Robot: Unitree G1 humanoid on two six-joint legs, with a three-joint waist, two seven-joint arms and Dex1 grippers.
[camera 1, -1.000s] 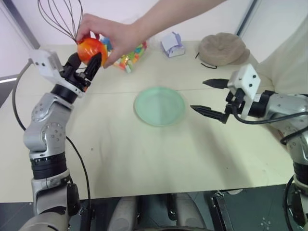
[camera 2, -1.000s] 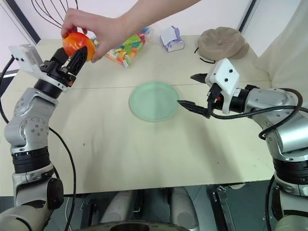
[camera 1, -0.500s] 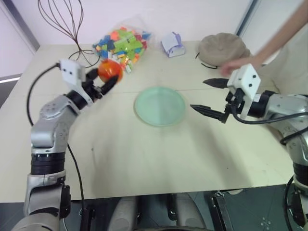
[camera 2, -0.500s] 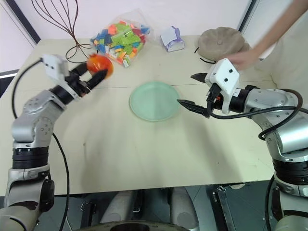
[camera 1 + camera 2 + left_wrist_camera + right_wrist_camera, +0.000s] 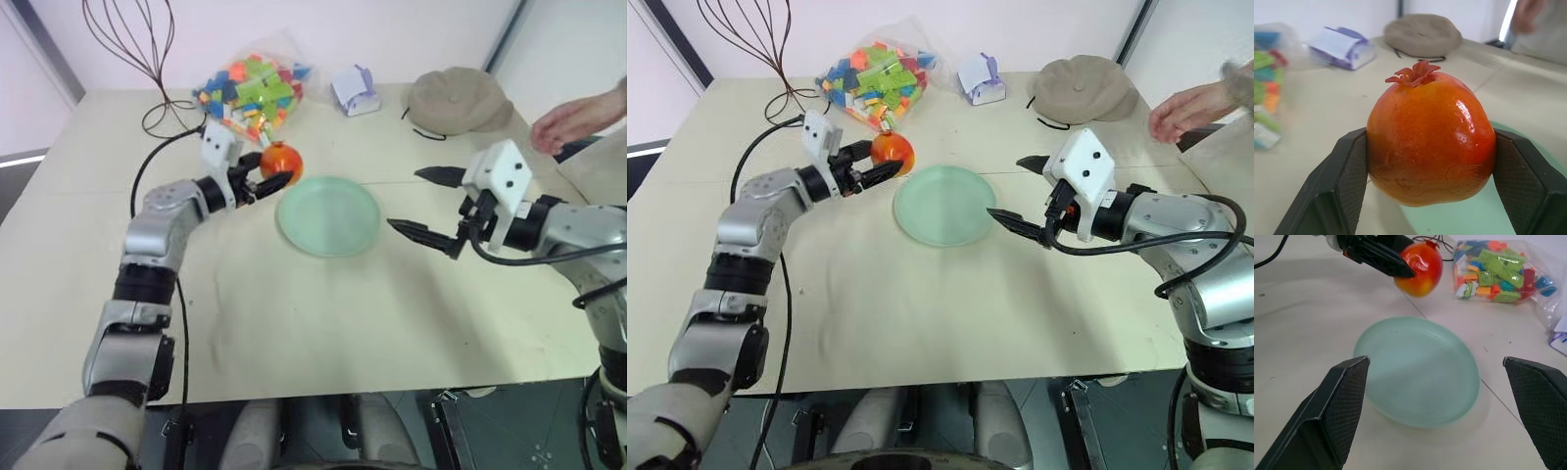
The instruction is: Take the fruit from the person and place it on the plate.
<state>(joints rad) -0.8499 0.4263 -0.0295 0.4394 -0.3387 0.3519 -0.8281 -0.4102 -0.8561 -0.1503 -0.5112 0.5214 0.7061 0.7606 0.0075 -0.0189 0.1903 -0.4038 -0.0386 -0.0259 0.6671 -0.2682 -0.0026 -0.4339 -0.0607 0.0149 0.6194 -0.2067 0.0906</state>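
My left gripper (image 5: pixel 271 168) is shut on the fruit (image 5: pixel 280 158), a glossy orange-red ball with a small crown, held upright above the table just beyond the far left rim of the plate (image 5: pixel 328 215). The left wrist view shows the fruit (image 5: pixel 1431 139) pressed between both black fingers (image 5: pixel 1342 181). The pale mint-green plate (image 5: pixel 1418 369) lies flat in the middle of the table. My right gripper (image 5: pixel 423 203) stands open to the right of the plate, nothing between its fingers. The person's hand (image 5: pixel 578 117) is at the far right, apart from the fruit.
A bag of multicoloured toy bricks (image 5: pixel 250 83) lies at the back, behind the fruit. A tan hat (image 5: pixel 458 98) and a small white-and-purple packet (image 5: pixel 354 90) sit at the back right. A wire whisk-like frame (image 5: pixel 127 39) stands at the back left.
My left gripper has carried the fruit right and down, away from the person's hand to the plate's far left rim. The person's arm has withdrawn to the far right. The right arm has kept still.
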